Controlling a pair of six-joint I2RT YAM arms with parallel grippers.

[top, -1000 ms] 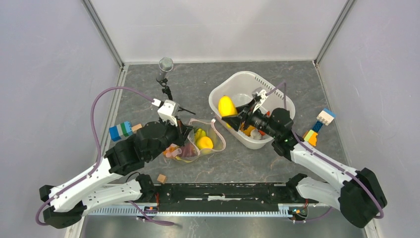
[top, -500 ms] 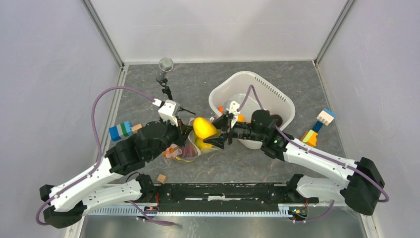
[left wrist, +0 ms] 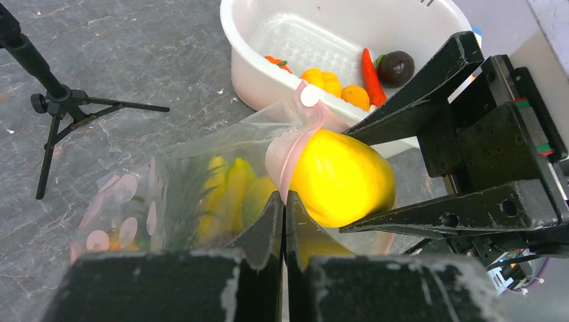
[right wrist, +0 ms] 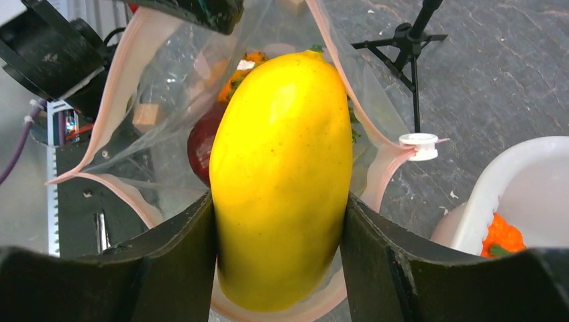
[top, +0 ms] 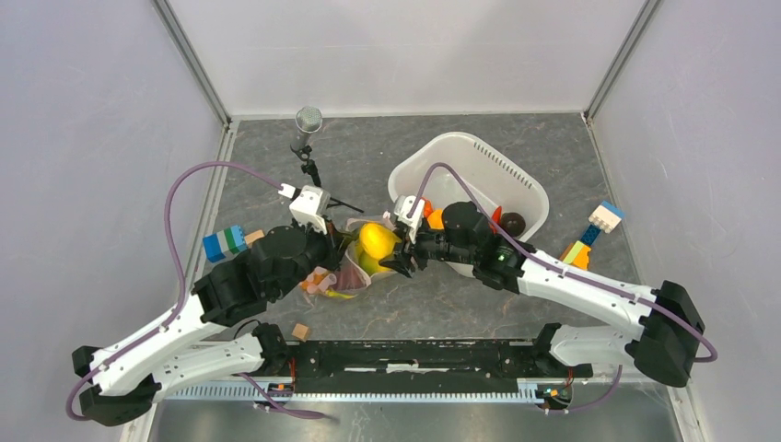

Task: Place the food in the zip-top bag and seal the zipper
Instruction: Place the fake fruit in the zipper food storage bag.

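Grey tabletop (top: 276, 157) underlies the work. Your right gripper (right wrist: 277, 201) is clamped across the mango (right wrist: 282, 134), which sits between its jaws at the zip-top bag (left wrist: 181, 181) mouth. Expect it to be rigid, smooth and slippery, so grip it mid-body. Your left gripper (left wrist: 283, 201) is closed, pinching the limp rim.

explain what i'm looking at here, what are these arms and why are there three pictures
These are two robot arms bolted to the near edge of a grey table. One picture looks down from above. The other two come from small cameras on each wrist, so you see each arm's own black fingers up close.

The left gripper is shut on the mouth edge of a clear dotted bag, holding it up and open. The right gripper grips a yellow mango right at the bag's mouth.

More toy food lies inside the bag and in the white tub. Building-block stacks and a small tripod stand sit off to the sides.
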